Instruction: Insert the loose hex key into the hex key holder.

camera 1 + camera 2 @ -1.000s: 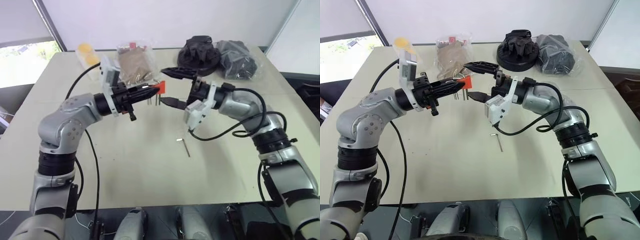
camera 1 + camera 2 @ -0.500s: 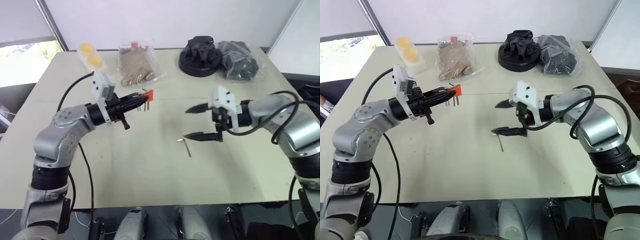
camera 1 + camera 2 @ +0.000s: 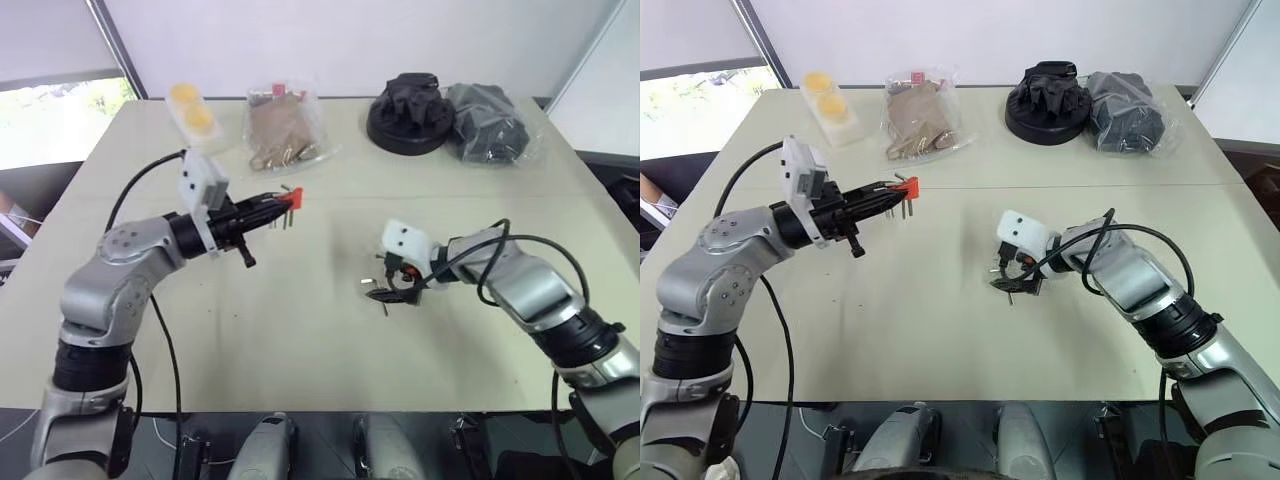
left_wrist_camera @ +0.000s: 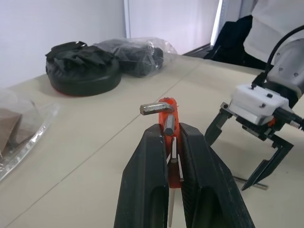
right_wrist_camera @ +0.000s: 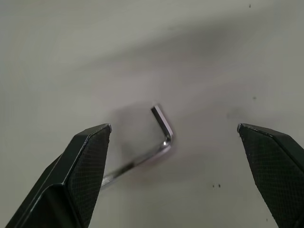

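Note:
The hex key holder is a small red block with short grey keys, held above the table in my left gripper, which is shut on it. In the left wrist view the holder sticks out past the black fingertips. The loose hex key lies flat on the table. My right gripper is low over it and open, one finger on each side and neither touching it. From the head views the key is mostly hidden under that gripper.
Along the table's far edge lie a pack of yellow cups, a clear bag of brown items, a black round object and a dark bag. The beige table is bare between the arms and toward the near edge.
My right gripper dropped from beside the holder down to the table, rolling its wrist, and now straddles the loose key, still open. The left gripper with the holder drifted slightly left and down.

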`<action>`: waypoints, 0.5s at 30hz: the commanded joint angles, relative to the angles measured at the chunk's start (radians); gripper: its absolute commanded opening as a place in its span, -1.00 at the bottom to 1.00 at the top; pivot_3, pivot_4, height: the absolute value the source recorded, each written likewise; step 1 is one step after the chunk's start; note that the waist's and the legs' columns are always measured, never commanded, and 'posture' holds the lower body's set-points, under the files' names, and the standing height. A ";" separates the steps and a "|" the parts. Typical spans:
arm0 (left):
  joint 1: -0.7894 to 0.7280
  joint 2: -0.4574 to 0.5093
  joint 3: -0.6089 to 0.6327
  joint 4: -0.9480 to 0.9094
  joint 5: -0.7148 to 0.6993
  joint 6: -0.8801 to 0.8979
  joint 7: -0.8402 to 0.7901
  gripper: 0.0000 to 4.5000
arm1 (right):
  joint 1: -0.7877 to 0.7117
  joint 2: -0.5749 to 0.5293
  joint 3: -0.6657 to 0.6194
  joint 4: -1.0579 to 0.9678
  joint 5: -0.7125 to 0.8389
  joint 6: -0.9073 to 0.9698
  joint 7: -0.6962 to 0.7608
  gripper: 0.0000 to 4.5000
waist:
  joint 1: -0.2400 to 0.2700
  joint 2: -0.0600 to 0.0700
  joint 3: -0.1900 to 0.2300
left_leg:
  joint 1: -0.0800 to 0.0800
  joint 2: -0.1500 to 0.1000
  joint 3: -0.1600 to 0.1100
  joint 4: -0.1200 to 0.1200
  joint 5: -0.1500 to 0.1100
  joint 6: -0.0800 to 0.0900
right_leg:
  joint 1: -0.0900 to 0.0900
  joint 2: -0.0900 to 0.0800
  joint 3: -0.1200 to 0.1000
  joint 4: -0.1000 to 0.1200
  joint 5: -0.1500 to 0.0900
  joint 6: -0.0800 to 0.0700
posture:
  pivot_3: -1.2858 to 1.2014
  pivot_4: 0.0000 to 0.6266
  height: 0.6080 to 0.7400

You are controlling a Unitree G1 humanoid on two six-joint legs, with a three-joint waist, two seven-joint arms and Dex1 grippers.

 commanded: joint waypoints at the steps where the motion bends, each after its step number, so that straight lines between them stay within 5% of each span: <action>1: 0.000 0.014 0.024 -0.044 -0.007 -0.004 0.009 -1.00 | -0.004 0.004 0.002 -0.018 -0.046 -0.014 -0.005 0.97 | 0.000 0.000 0.000 | 0.000 0.000 0.000 0.000 0.000 0.000 | 0.000 0.000 0.000 0.000 0.000 0.000 | 0.03 -0.52 1.00; 4: 0.006 0.017 0.025 -0.053 -0.009 0.000 0.015 -1.00 | 0.003 0.003 0.003 -0.021 -0.065 -0.014 0.005 0.97 | -0.002 0.000 0.000 | 0.000 0.000 0.000 0.000 0.000 0.000 | 0.000 0.000 0.000 0.000 0.000 0.000 | 0.03 -0.52 1.00; 7: 0.010 0.019 0.024 -0.056 -0.009 0.001 0.019 -1.00 | 0.014 -0.004 0.008 -0.038 -0.080 -0.015 0.023 0.61 | -0.001 0.000 0.000 | 0.000 0.000 0.000 0.000 0.000 0.000 | 0.000 0.000 0.000 0.000 0.000 0.000 | 0.03 -0.52 1.00; 13: 0.010 0.020 0.024 -0.056 -0.009 -0.001 0.027 -1.00 | 0.024 0.009 0.014 -0.060 -0.101 -0.002 0.032 -0.75 | 0.000 0.000 0.000 | 0.000 0.000 0.000 0.000 0.000 0.000 | 0.000 0.000 0.000 0.000 0.000 0.000 | 0.03 -0.52 1.00; 15: 0.011 0.021 0.025 -0.057 -0.009 -0.001 0.028 -1.00 | 0.029 0.013 0.016 -0.062 -0.108 -0.002 0.033 -0.99 | -0.001 0.000 0.000 | 0.000 0.000 0.000 0.000 0.000 0.000 | 0.000 0.000 0.000 0.000 0.000 0.000 | 0.03 -0.52 1.00</action>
